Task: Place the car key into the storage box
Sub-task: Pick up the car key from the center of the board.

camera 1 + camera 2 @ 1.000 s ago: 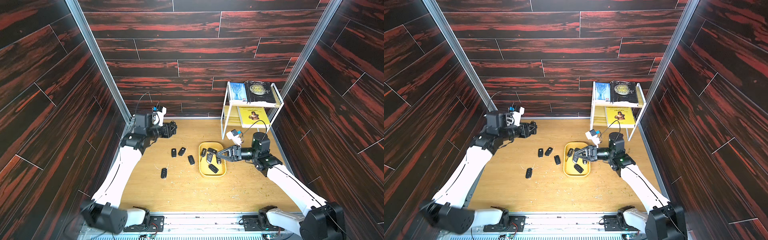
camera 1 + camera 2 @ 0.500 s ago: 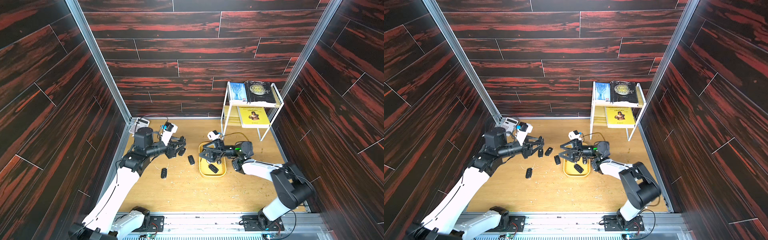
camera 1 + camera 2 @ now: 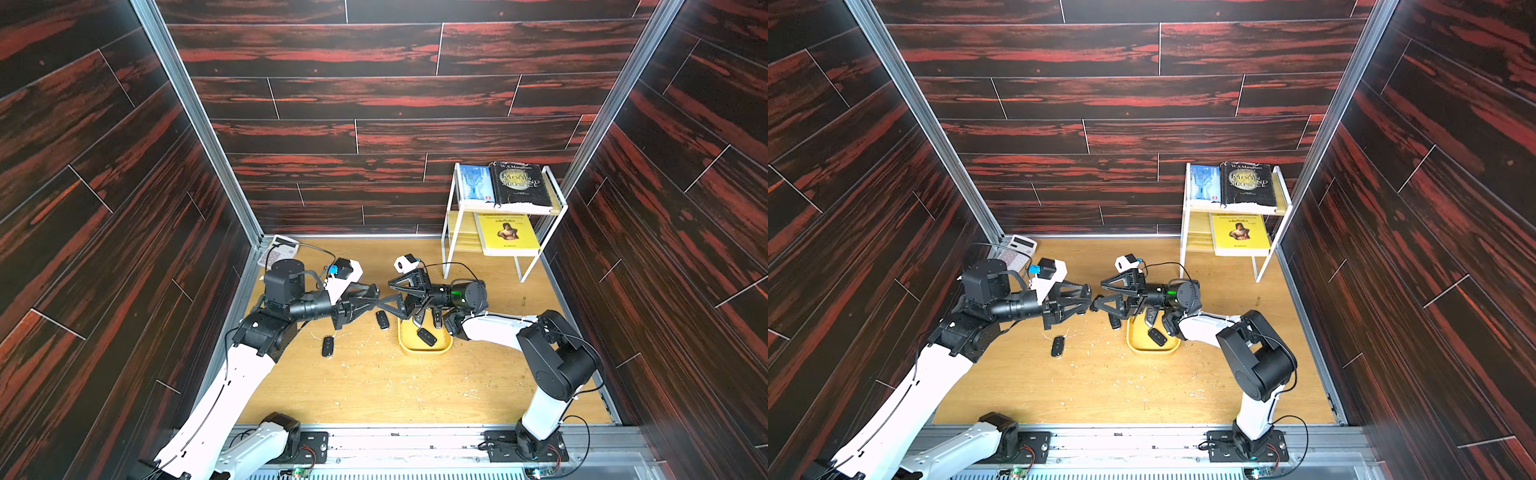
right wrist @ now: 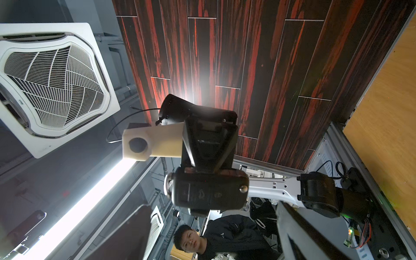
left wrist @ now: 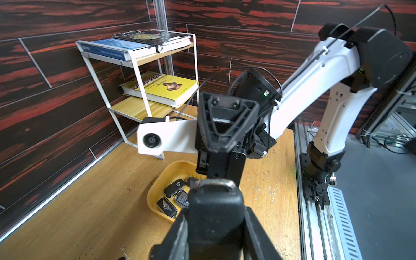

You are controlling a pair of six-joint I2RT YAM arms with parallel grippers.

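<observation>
Now left hand's [image 3: 375,295] key [image 4: 209,191] perhaps reaches right hand [image 3: 386,296].

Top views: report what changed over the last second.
The left gripper, shut on a black car key, swung from near the left wall to mid-table. The right gripper left its spot over the yellow storage box and moved toward the left arm, jaws open. Unmoved: the box, the loose key fob beside it, the white rack.

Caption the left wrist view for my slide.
Left gripper holds a black car key before the open right gripper; yellow storage box holds other keys.
</observation>
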